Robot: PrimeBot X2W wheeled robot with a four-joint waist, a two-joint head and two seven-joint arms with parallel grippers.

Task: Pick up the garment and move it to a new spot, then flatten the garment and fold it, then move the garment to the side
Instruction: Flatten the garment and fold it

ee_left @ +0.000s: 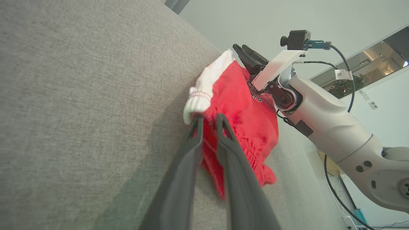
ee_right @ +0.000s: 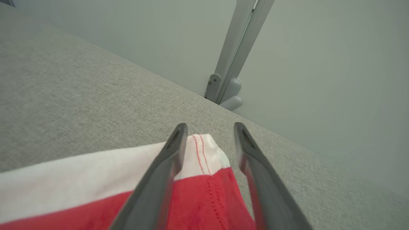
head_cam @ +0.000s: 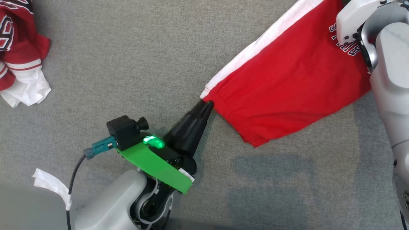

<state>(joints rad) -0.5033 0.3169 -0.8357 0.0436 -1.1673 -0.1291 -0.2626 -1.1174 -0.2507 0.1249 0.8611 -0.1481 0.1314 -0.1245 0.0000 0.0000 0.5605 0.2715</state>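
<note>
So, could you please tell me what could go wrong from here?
1. The red fabric shorts with a white side stripe have waistband cloth between the barely parted jaws of the left gripper; withdrawing may drag it.
2. The open jaws of the right gripper straddle the hem corner; it might catch too.

Garment (head_cam: pixel 287 86) is showing soft matt cloth, red with a white ribbed stripe. Grey surface (head_cam: pixel 127 64) is looking coarse, woven, rough. My left fingers (ee_left: pixel 182 179) are reading matt dark plastic; forearm shell (head_cam: pixel 108 204) is looking smooth, pale, slightly glossy plastic.
</note>
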